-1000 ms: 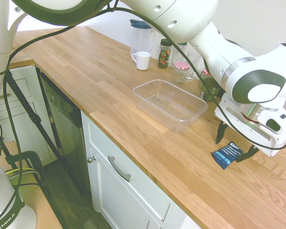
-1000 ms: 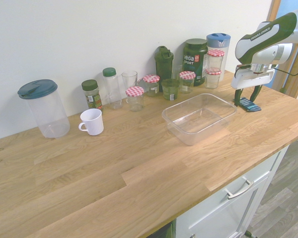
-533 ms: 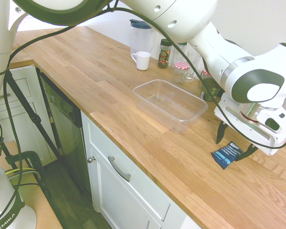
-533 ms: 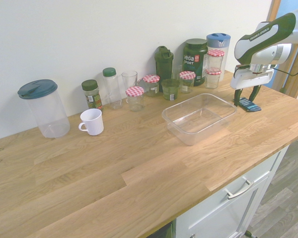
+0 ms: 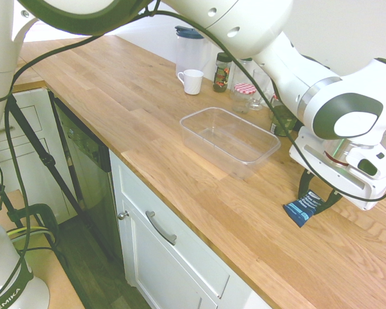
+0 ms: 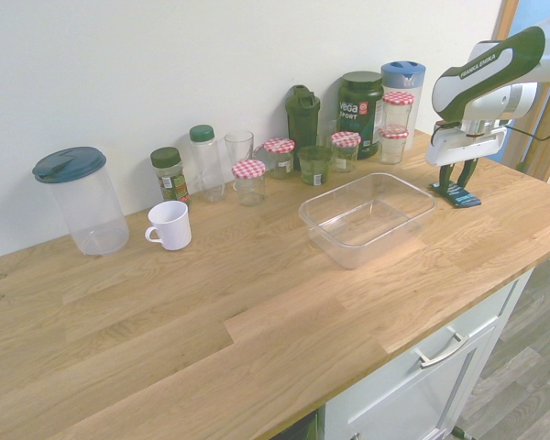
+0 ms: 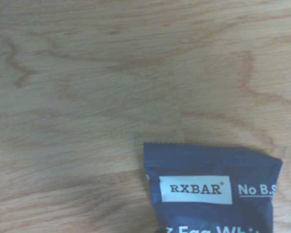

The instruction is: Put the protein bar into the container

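Protein bar, RXBAR (image 7: 211, 189), one: dark-blue foil packet, crimped end, white label; lying on the wooden worktop (image 6: 192, 367), outside the container.

Gripper, two-finger (image 5: 309, 205), one: low at the bar, jaws part-way apart with the packet between them; whether they pinch it firmly, cannot tell.

Container, clear plastic (image 5: 219, 154), one: shallow, rectangular, rimmed, upright and open-topped; on the same worktop, near the bar but apart from it.

Jars with red-checked lids (image 6: 249, 170), several: behind the container, towards the wall, with a green shaker bottle (image 6: 302, 124) and a Vega Sport tub (image 6: 360, 115).

Mug, white (image 6: 170, 225), one: well apart from the bar, on the container's far side.

Handling notes, by judgement. Step in hand: securing the bar. Best closed evenly across its body, low down, without scraping the wood; foil may crumple or swivel, so a firm hold should precede any lift. Raise until the hanging end clears the rim, carry level, keep off the jars, lower well inside the walls, then release.
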You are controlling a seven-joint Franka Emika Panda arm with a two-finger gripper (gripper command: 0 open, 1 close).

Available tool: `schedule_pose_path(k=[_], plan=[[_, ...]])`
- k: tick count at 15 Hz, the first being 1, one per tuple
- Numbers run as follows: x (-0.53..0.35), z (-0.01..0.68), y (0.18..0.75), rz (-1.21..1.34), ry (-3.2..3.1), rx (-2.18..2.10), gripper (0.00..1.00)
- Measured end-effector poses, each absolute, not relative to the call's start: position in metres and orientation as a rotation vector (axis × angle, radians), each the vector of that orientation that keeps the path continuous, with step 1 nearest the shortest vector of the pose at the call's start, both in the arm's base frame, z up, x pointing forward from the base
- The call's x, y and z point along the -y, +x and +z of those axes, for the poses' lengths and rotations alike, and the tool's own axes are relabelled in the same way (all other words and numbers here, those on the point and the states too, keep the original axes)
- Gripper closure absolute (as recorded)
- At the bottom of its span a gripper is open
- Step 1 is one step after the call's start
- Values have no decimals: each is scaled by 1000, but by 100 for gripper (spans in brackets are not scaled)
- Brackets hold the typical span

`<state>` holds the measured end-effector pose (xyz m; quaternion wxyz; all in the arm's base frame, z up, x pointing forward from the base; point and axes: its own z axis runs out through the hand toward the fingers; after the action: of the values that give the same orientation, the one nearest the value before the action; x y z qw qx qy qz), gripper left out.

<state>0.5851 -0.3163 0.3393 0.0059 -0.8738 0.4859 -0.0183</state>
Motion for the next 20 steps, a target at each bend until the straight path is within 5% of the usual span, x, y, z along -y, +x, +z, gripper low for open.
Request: schedule_pose_path(k=[6,14,20], plan=[[308,345,588,-79,-2752,-1519,100],[175,466,560,-293,-2798,-1363,100],[86,425,579,-264,-2828,-1327,100]])
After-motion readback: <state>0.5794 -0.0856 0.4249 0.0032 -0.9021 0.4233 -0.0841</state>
